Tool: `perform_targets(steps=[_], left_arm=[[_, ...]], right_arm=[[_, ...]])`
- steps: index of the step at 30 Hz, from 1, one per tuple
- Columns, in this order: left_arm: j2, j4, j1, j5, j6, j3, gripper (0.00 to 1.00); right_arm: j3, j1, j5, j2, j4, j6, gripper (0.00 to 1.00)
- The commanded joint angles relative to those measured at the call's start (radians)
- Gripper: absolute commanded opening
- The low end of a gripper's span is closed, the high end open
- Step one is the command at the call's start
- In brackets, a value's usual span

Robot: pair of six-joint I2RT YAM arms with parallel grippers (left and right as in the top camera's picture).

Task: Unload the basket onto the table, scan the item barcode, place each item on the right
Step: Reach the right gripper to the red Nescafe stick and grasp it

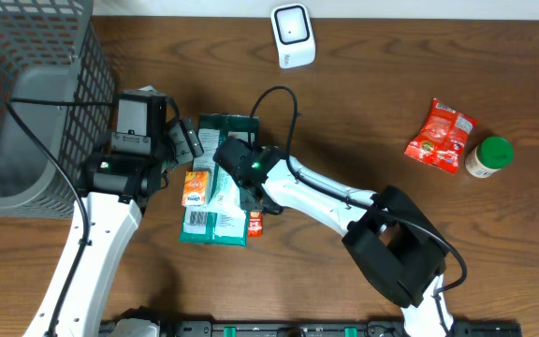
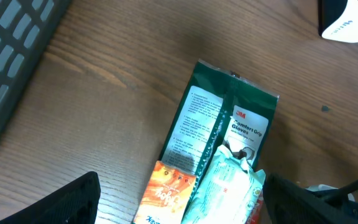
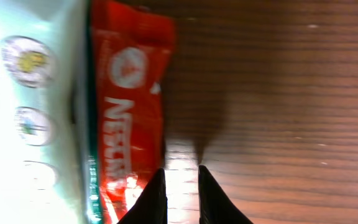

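Dark green flat package (image 2: 207, 81) — white label: "3M Comfort Grip Gloves"; the fine print on the panel beside it is too small to read.
Red foil wrapper (image 3: 126, 93): white capitals "NES…", probably Nescafé — the rest is blurred.
Pale green plastic packet (image 1: 221, 211): a barcode (image 1: 197, 219) by its edge, digits illegible.
Orange sachet (image 2: 166, 193): script unreadable.

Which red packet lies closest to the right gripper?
The small red Nescafe packet, right beside the right gripper at the teal pack's edge. The bigger red bag lies far off by the green-lidded jar.
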Motion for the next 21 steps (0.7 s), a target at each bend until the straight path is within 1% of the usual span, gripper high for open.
perform_targets(steps=[1,8,11,13,15,21], left_arm=[[0.004,0.000,0.004,-0.010,0.009,0.004,0.84],[0.004,0.000,0.004,-0.010,0.009,0.004,0.85],[0.004,0.000,0.004,-0.010,0.009,0.004,0.84],[0.004,0.000,0.004,-0.010,0.009,0.004,0.85],[0.004,0.000,0.004,-0.010,0.009,0.004,0.84],[0.004,0.000,0.004,-0.010,0.009,0.004,0.84]], right_arm=[[-0.008,-0.013,0.048,-0.022,-0.008,0.010,0.13],[0.010,-0.034,-0.056,-0.039,0.007,-0.048,0.17],[0.012,-0.033,-0.066,-0.071,0.006,-0.066,0.19],[0.012,-0.033,-0.066,-0.100,0.009,-0.065,0.23],[0.012,-0.033,-0.066,-0.109,0.019,-0.064,0.24],[0.011,-0.025,-0.065,-0.094,0.040,-0.027,0.23]])
